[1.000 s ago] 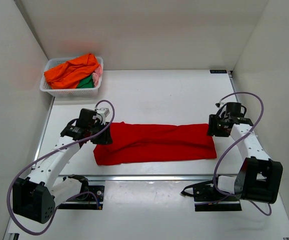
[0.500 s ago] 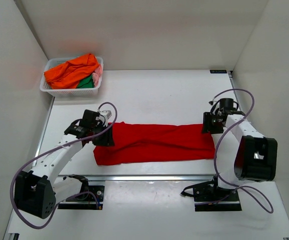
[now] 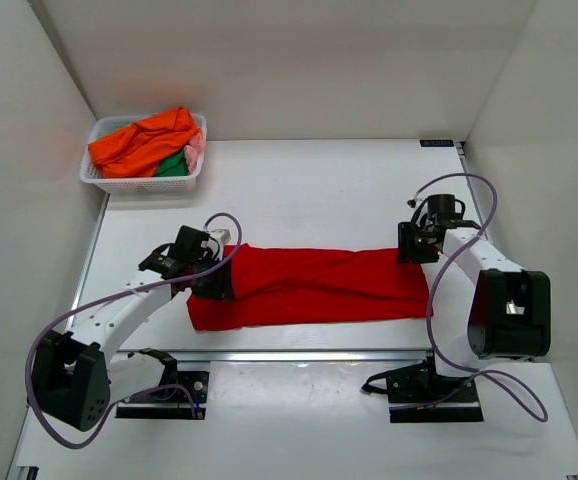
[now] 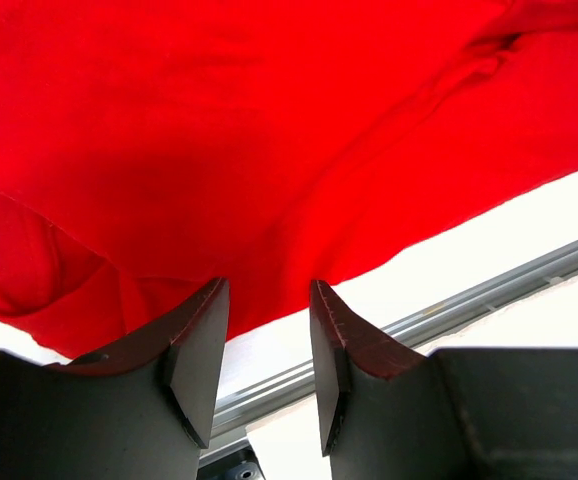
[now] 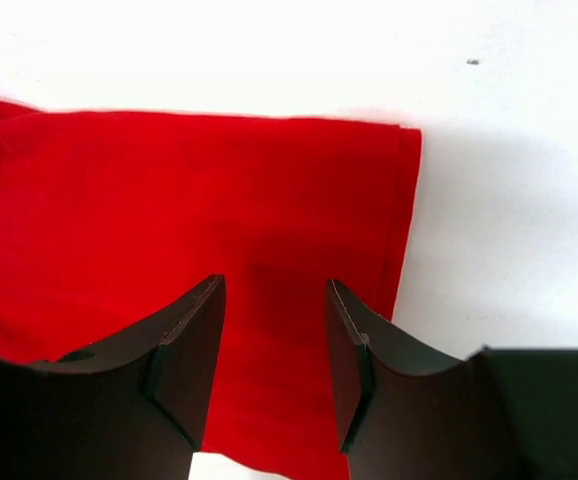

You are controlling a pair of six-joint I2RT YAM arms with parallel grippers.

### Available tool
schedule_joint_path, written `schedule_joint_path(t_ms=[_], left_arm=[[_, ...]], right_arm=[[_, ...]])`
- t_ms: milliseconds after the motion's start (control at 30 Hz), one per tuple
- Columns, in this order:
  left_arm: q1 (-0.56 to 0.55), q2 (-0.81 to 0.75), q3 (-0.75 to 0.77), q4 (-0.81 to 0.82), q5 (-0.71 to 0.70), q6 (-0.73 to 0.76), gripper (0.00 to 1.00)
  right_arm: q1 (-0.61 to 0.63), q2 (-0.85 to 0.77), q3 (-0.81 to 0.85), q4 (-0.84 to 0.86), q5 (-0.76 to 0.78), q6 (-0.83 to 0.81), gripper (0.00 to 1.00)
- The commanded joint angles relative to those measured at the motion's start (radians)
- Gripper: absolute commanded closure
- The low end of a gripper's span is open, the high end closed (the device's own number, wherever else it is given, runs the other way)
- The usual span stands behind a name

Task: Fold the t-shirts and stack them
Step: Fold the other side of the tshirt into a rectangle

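Over the last second, nudged the left gripper [image 3: 217,283] inward onto the left end of the red t-shirt [image 3: 319,285]; fingers spread, nothing pinched. Left the shirt unmoved: a long folded band lying flat near the table's front edge. Swung the right gripper [image 3: 412,248] in over the right end, likewise spread and empty. Probably lining up to fold the ends inward.

Underneath, a matte white table [image 3: 309,190]. At far left, a mesh basket [image 3: 91,180] with an orange t-shirt [image 3: 144,140], a green t-shirt [image 3: 172,166] and a pink t-shirt [image 3: 197,148]. Plain white walls [image 3: 269,60] on 3 sides.
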Motion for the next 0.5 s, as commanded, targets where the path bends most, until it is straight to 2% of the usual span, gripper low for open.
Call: schedule_joint_path(t_ms=[0, 167, 467], left_arm=[[0.000, -0.010, 0.008, 0.026, 0.005, -0.008, 0.51], [0.001, -0.009, 0.010, 0.023, 0.009, -0.008, 0.52], [0.003, 0.001, 0.012, 0.023, 0.014, -0.003, 0.52]], right_arm=[[0.002, 0.007, 0.043, 0.039, 0.002, 0.004, 0.58], [-0.008, 0.072, 0.071, 0.012, 0.080, 0.036, 0.58], [-0.025, 0.060, 0.040, 0.047, 0.141, 0.049, 0.58]])
